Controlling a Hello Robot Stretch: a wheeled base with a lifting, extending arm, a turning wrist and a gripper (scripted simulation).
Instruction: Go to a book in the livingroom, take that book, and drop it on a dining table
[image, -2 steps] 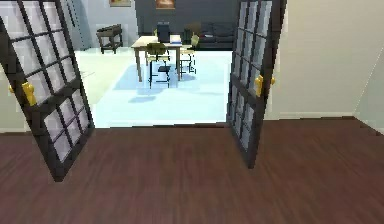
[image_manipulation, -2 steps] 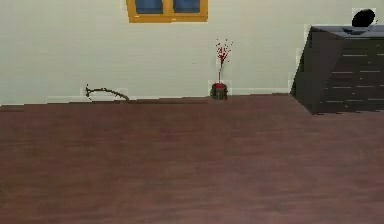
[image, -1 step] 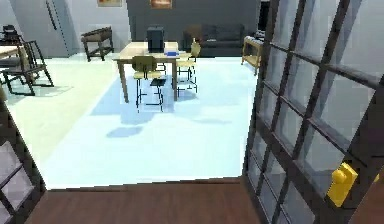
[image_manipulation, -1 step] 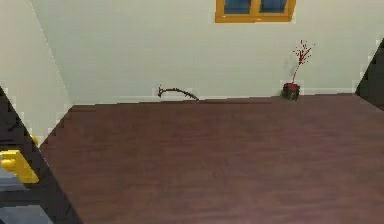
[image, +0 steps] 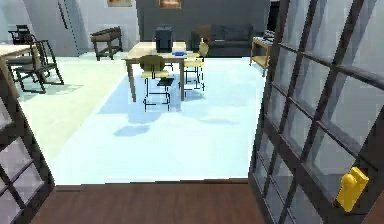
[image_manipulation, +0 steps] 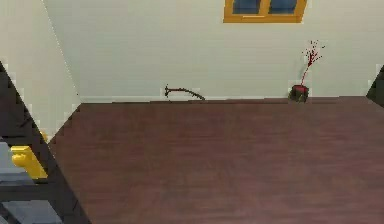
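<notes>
A wooden dining table (image: 137, 60) stands in the middle distance of the forward view, on a pale blue floor. A dark box-like thing (image: 164, 39) and a small blue flat thing (image: 179, 53) lie on it. Wooden chairs (image: 156, 80) stand around it. A dark sofa (image: 227, 39) sits against the far wall.
An open glass-paned door (image: 318, 110) with a yellow handle (image: 352, 189) stands at the forward view's right. Another table with chairs (image: 30, 58) is at the left, and a small bench (image: 106, 41) at the back. In the arm side view lie dark wood floor (image_manipulation: 220, 150), a small potted plant (image_manipulation: 303, 88) and a window.
</notes>
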